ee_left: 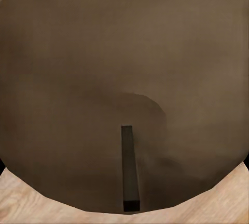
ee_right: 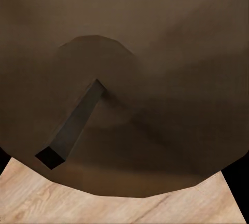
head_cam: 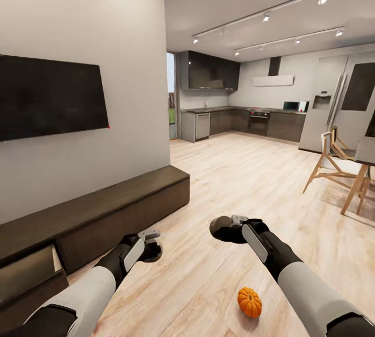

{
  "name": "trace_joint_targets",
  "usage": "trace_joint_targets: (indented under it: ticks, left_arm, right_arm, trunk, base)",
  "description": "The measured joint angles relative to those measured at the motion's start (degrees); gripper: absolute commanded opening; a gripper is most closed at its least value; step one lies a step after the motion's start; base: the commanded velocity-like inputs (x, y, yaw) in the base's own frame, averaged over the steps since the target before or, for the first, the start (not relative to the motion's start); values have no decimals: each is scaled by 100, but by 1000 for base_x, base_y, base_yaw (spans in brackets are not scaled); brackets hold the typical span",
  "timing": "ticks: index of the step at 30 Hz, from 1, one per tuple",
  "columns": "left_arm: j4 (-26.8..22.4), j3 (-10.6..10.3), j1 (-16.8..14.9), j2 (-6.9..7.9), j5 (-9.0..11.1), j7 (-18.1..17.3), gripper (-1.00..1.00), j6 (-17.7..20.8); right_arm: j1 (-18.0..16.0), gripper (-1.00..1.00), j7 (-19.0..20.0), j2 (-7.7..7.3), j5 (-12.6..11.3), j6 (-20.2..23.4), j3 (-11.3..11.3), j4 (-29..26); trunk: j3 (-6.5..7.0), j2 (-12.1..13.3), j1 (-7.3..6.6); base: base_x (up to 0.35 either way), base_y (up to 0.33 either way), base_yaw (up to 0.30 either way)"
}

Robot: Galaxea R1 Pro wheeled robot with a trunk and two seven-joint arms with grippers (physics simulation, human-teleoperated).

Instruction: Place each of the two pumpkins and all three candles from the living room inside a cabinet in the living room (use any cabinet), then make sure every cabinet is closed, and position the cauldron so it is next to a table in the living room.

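One pumpkin (head_cam: 250, 301) on floor (head_cam: 219, 274) | cabinet (head_cam: 120, 212) drawer (head_cam: 31, 274) open

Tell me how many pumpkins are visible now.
1. The pumpkin lies on the wooden floor, beside the right forearm, away from the cabinet. The second one may be out of frame.

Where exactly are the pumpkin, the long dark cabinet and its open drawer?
pumpkin (head_cam: 250, 302): head view, middle of its ribbed orange body.
cabinet (head_cam: 104, 207): head view, on its dark top.
open drawer (head_cam: 28, 269): head view, pale inner wall.
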Motion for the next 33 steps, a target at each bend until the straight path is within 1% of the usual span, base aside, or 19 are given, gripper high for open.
trace_joint_targets:
  ticks: [6, 9, 14, 19, 31, 33]
  left_arm:
    - [0, 3, 0, 0, 0, 0, -100, -2]
    - [2, 20, -2, 5, -9, 0, -100, -2]
    - [2, 113, -2, 7, -4, -1, -100, 3]
    - [0, 136, -3, 8, 2, -1, -100, 5]
    - [0, 137, -2, 9, 0, 0, -100, 1]
    - [1, 138, -1, 8, 3, 0, -100, 0]
  right_arm:
    - [0, -100, -3, 1, 2, 0, 1, 1]
    - [0, -100, 0, 0, -8, 0, -2, -2]
    - [0, -100, 1, 0, -3, 2, -4, -4]
    - [-1, -100, 1, 1, 3, 1, -3, -2]
    - [-1, -100, 0, 1, 3, -1, -2, 0]
    - [0, -100, 0, 1, 2, 0, 0, 1]
  trunk:
    - [38, 0, 0]
    - [50, 0, 0]
    - [143, 199, -109]
    - [233, 400, -219]
    - [406, 881, -483]
    - [398, 883, -483]
  base:
    - [0, 0, 210]
    - [0, 0, 103]
    - [0, 0, 20]
    - [0, 0, 69]
    - [0, 0, 258]
    - [0, 0, 270]
